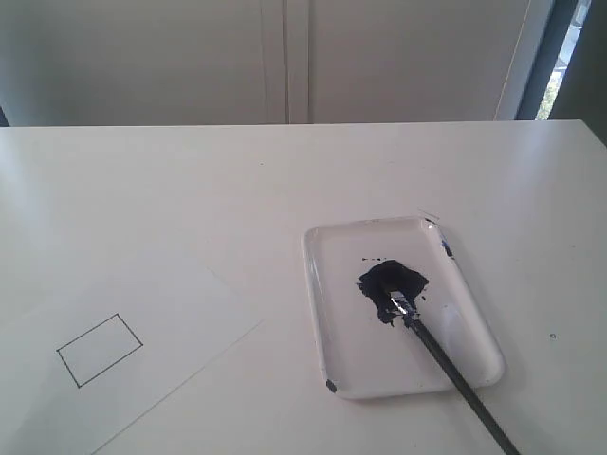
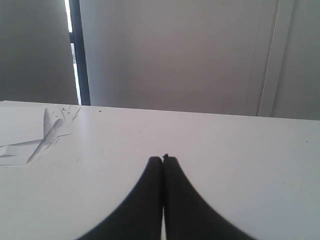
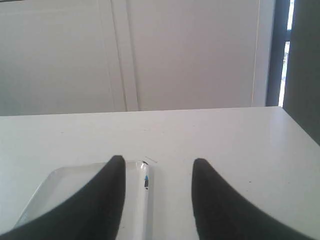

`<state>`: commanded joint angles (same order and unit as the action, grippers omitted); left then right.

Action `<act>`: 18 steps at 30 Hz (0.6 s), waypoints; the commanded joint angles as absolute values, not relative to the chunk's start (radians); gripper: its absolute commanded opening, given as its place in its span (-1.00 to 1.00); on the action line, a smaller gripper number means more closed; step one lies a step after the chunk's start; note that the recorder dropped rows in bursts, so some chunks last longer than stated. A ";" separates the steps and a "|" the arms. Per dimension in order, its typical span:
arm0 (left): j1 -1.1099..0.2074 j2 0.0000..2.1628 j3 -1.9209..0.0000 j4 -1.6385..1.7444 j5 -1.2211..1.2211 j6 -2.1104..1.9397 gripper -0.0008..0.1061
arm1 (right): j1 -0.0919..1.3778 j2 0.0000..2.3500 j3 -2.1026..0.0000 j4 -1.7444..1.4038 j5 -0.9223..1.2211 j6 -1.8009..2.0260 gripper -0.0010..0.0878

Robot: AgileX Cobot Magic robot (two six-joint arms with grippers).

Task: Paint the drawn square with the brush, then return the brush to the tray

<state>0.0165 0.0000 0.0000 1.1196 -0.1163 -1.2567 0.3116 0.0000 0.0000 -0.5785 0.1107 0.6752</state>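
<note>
The drawn square [image 1: 100, 350] is a thin black outline, unpainted, on a white paper sheet [image 1: 142, 313] at the lower left of the exterior view. The brush [image 1: 446, 365] lies with its bristles in the dark navy puddle [image 1: 391, 284] of the white tray [image 1: 327, 284]; its black handle runs over the tray's near rim toward the bottom edge. Neither gripper shows in the exterior view. My left gripper [image 2: 163, 159] is shut with nothing in it, high over bare table. My right gripper [image 3: 156, 162] stands open and empty, high above the table.
The white table [image 1: 285, 180] ends at a pale wall behind. A dark window frame [image 1: 560, 57] stands at the far right. In the left wrist view other loose paper sheets show at one side.
</note>
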 joint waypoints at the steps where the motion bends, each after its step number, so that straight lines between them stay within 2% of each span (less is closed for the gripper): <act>1: 0.017 0.000 0.000 1.120 -0.116 -1.257 -0.99 | 0.312 0.000 0.000 -0.578 0.111 0.675 -0.06; 18: 0.017 0.000 0.000 1.120 -0.135 -1.223 -0.99 | 0.312 0.000 0.000 -0.579 0.059 0.673 -0.06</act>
